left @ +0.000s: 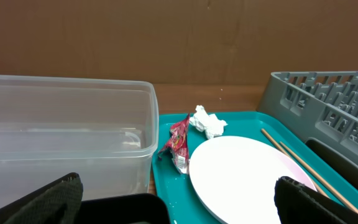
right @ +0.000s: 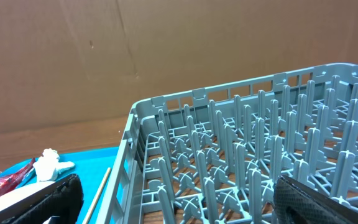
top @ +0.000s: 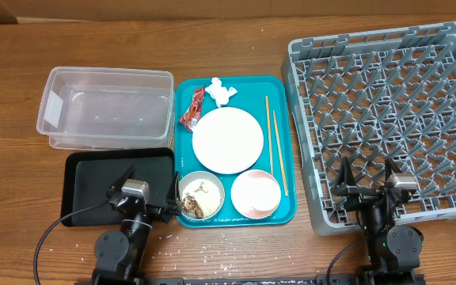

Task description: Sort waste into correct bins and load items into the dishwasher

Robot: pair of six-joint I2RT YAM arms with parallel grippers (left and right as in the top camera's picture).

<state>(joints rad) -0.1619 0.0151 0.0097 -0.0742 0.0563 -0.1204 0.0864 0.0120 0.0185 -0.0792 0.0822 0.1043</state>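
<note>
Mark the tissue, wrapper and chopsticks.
tissue (top: pixel 221 91), overhead, middle of the crumpled wad.
wrapper (left: pixel 179 142), left wrist, middle of the red foil.
chopsticks (top: pixel 268 134), overhead, midway along the left stick.

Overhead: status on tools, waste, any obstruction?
Left tool and right tool open, empty. Tissue, wrapper on teal tray, scraps in bowl; nothing sorted. No obstruction seen.
</note>
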